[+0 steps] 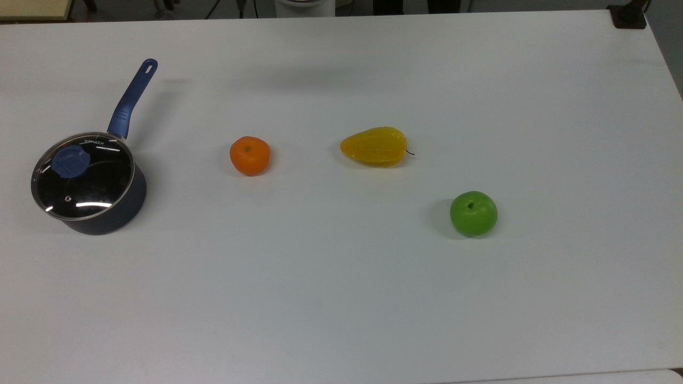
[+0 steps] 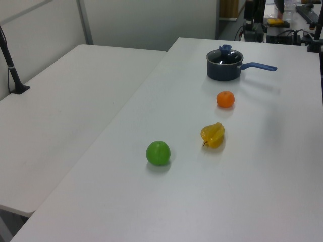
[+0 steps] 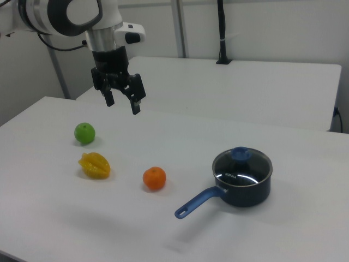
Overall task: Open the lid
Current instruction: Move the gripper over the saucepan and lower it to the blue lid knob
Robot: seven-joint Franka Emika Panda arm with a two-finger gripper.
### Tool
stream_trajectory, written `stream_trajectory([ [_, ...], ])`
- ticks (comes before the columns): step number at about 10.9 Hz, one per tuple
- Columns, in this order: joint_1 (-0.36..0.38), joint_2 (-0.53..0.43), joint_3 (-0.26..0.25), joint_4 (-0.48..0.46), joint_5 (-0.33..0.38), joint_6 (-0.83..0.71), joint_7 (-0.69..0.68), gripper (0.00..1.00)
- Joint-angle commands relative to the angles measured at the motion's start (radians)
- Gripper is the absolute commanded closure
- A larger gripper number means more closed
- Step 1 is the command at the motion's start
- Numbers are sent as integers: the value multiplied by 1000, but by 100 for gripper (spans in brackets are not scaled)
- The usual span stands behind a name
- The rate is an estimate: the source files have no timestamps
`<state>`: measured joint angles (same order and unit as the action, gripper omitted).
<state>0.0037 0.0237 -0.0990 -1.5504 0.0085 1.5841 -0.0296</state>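
Right view: your gripper (image 3: 121, 102) is hanging with its fingers spread, high above the surface (image 1: 341, 298), holding nothing | lid (image 1: 82, 176) is sitting closed on the saucepan (image 1: 114, 210) | white lettering on the glass is reading unclear.

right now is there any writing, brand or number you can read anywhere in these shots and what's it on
One marking: a short white printed word on the glass lid of the saucepan, near the rim on the handle side. It is too small and blurred to read; it also shows as a white smudge on the lid in the right view.
Nothing readable on the orange, yellow fruit, green apple or table.
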Motion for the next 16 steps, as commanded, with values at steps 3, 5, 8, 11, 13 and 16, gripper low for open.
stream_trajectory([
  [3, 2, -27, -2, -27, -15, -36, -16, 0],
  [5, -5, -24, -7, -25, -15, -24, -20, 0],
  [8, -59, 5, -11, -20, -15, 81, -20, 0],
  [11, -139, 68, -11, -19, -13, 229, -18, 0],
  [13, -192, 117, -11, -17, -2, 356, -6, 0],
  [16, -240, 221, -11, -17, -12, 549, -4, 0],
])
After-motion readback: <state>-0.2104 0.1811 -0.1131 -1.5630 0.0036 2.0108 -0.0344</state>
